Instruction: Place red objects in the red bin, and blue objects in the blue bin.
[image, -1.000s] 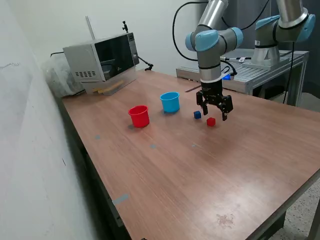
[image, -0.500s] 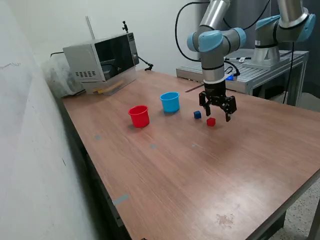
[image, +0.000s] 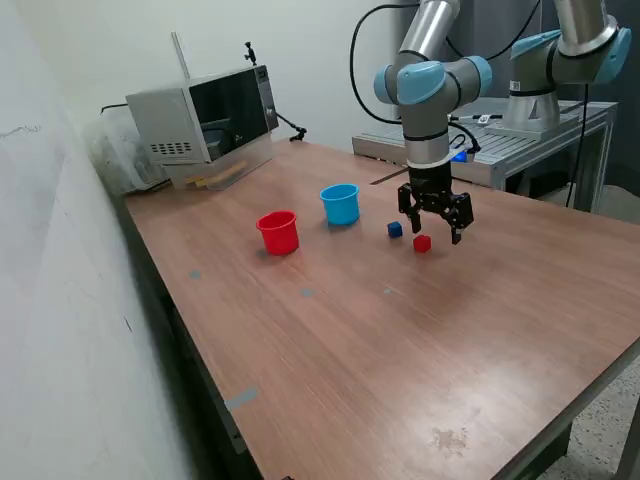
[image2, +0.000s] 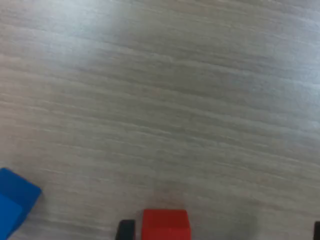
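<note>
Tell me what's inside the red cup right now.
Nothing can be confirmed. In the exterior view the red cup stands upright left of the blue cup, but its wall hides the bottom. One red cube and one blue cube sit on the table.

Red cube (image2: 165, 224) on wood table (image2: 160, 100); blue cube (image2: 15, 205) apart.

A small red cube (image: 422, 243) lies flat on the wooden tabletop (image: 400, 340) right of centre in the exterior view, with a small dark blue cube (image: 395, 229) near it, up and to the left, the two not touching. Further left stands the light blue cup (image: 340, 204), upright and open-topped, and left of that, a little lower in the frame, the red cup (image: 278, 232), also upright. In the wrist view the red cube (image2: 165, 226) shows at the bottom edge and the blue cube (image2: 14, 202) at the lower left corner.
</note>
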